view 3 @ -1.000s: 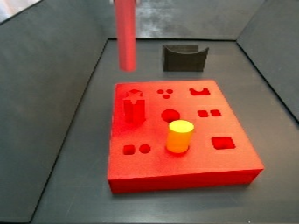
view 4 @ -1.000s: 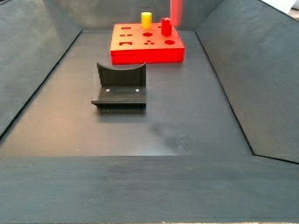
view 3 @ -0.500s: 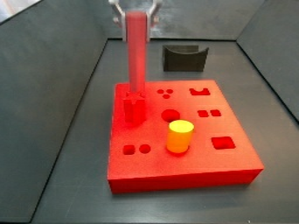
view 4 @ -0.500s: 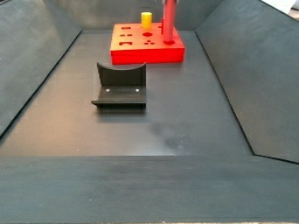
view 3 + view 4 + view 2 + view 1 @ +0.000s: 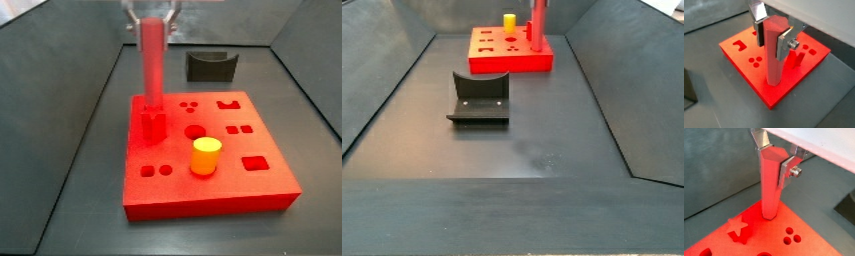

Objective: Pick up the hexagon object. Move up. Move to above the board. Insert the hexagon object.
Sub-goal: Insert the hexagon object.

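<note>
My gripper (image 5: pixel 775 158) is shut on the upper end of the hexagon object (image 5: pixel 769 188), a tall plain red rod, and holds it upright. It also shows in a wrist view (image 5: pixel 774 60) and in both side views (image 5: pixel 152 60) (image 5: pixel 537 25). The rod's lower end meets the top of the board (image 5: pixel 274 185), a thick red slab, near a corner, next to a star-shaped peg (image 5: pixel 737 227). How deep it sits cannot be told. The silver fingers (image 5: pixel 785 45) clamp opposite flats of the rod. The gripper (image 5: pixel 154 8) is at the frame's upper edge in a side view.
A short red peg (image 5: pixel 151 126) and a yellow-orange cylinder (image 5: pixel 205 156) stand in the board. The dark fixture (image 5: pixel 210 66) stands on the floor behind the board, and shows nearer in a side view (image 5: pixel 478 97). Sloping grey walls enclose the floor.
The gripper has come down with the rod: a second ago its lower end hung above the board's corner, now it rests at the board's top. Since half a second ago hardly any movement.
</note>
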